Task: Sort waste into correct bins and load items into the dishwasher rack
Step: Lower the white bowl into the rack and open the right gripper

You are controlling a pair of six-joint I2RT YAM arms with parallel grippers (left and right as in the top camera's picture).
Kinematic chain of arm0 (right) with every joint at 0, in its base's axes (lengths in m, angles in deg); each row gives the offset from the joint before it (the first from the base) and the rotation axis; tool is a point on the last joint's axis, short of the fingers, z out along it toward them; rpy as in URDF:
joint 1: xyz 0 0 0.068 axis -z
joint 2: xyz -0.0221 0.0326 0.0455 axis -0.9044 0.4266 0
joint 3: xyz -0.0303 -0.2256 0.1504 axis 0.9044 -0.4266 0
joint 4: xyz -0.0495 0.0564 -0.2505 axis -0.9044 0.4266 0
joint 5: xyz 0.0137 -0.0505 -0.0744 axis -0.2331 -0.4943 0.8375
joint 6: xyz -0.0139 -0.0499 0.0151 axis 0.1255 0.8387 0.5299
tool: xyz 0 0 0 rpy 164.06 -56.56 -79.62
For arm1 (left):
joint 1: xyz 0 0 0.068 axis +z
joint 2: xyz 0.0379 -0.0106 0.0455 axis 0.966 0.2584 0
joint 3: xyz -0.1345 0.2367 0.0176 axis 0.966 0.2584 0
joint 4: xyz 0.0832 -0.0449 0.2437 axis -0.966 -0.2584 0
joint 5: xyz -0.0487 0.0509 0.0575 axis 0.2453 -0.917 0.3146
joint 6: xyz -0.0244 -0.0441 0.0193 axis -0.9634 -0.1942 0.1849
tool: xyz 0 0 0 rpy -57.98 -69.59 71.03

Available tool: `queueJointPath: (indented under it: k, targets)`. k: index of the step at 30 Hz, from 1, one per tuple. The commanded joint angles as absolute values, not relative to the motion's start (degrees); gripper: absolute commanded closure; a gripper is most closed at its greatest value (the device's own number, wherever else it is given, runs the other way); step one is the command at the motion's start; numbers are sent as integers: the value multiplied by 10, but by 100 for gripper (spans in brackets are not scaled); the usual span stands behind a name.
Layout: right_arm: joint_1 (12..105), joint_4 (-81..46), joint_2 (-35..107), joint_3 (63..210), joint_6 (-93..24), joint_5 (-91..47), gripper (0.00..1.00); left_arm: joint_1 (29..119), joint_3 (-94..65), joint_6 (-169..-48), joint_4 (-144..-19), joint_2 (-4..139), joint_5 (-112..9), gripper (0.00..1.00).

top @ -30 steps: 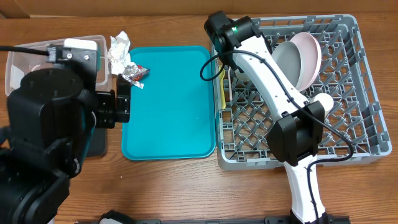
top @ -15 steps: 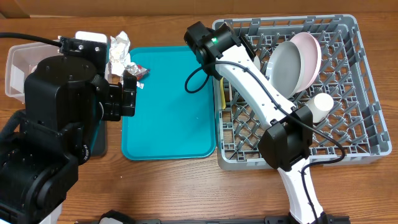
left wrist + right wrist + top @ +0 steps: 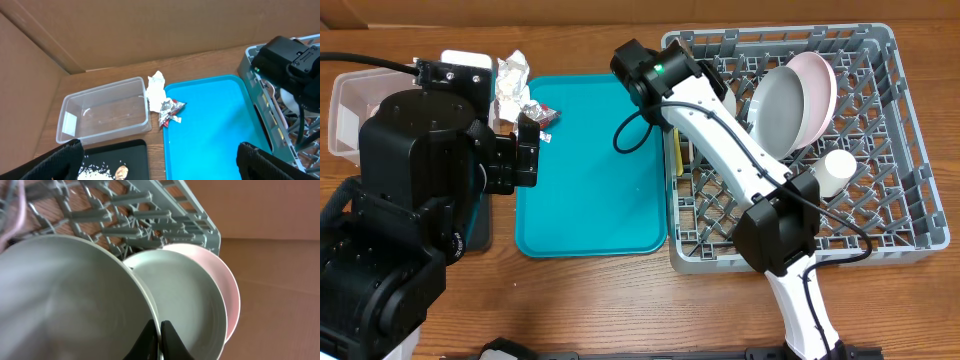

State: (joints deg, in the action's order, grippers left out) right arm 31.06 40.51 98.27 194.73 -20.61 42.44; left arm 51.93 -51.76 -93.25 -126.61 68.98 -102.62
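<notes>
My right gripper [image 3: 159, 341] is shut on the rim of the grey bowl [image 3: 65, 300] inside the dishwasher rack [image 3: 880, 235]. Behind the bowl stand the pale grey-blue plate [image 3: 190, 295] and the white-pink plate [image 3: 227, 287]; both also show in the overhead view [image 3: 782, 105], [image 3: 822, 80]. A white cup [image 3: 838, 168] and a yellow spoon [image 3: 678, 150] are in the rack. My left gripper [image 3: 162, 157] is wide open and empty, high above the black tray [image 3: 135, 150], which holds rice grains [image 3: 95, 172] and a brown morsel [image 3: 121, 171]. The napkin [image 3: 156, 90] and red wrapper [image 3: 171, 111] lie beside the clear tub [image 3: 105, 115].
The teal tray [image 3: 590, 190] lies between the bins and the rack. A cardboard wall stands behind the table. My right arm [image 3: 720, 130] reaches over the rack's left side and hides its own fingers in the overhead view.
My right wrist has swung left over the rack's left edge, the bowl held in it. My left arm rose toward the back earlier and has held still since.
</notes>
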Motion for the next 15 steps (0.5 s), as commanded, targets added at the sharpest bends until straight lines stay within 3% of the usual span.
queueJointPath:
  k: [1, 15]
  targets:
    - [337, 424, 988, 1950, -208, 449, 96, 523, -522, -942, -1265, 690, -1029, 0]
    - [382, 412, 988, 1950, -193, 496, 96, 523, -522, -942, -1265, 690, -1029, 0]
